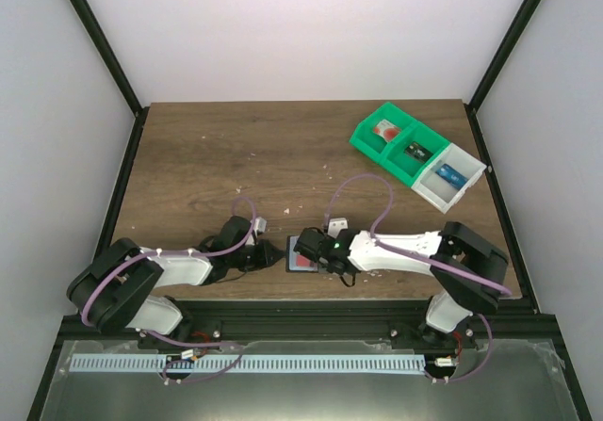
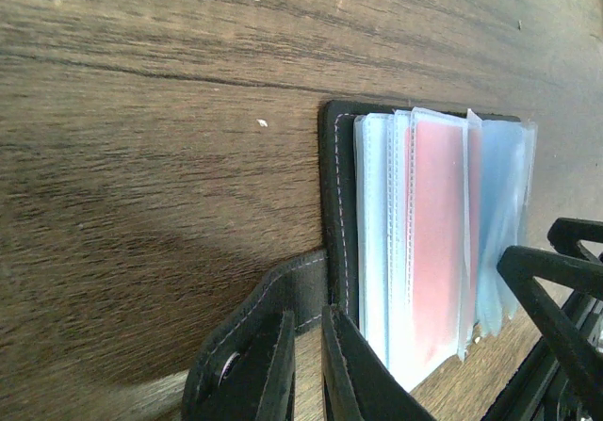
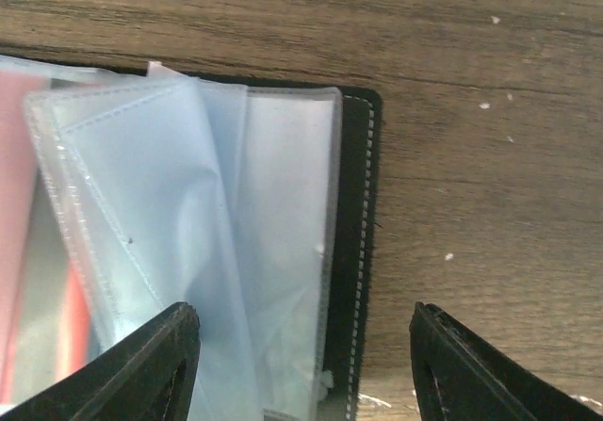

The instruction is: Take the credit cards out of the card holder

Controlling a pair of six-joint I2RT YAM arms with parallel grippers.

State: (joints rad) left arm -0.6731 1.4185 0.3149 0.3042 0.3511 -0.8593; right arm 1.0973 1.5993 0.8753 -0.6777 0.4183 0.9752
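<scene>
The card holder (image 1: 300,256) lies open on the wooden table near the front edge, between my two grippers. Its clear blue-tinted sleeves fan out in the left wrist view (image 2: 377,214), and one sleeve holds a pale card with red on it (image 2: 438,233). My left gripper (image 2: 306,346) is shut, with its tips on the holder's black side tab (image 2: 273,294). In the top view it sits at the holder's left edge (image 1: 270,254). My right gripper (image 3: 306,364) is open above the holder's right side. One finger is over the sleeves (image 3: 217,251) and the other is over bare wood. The red card shows at the left of that view (image 3: 14,204).
Two joined green bins (image 1: 396,143) and a white bin (image 1: 450,176) stand at the back right, each with a small item inside. A black frame rail runs along the table's near edge just in front of the holder. Walls close in the left and right sides.
</scene>
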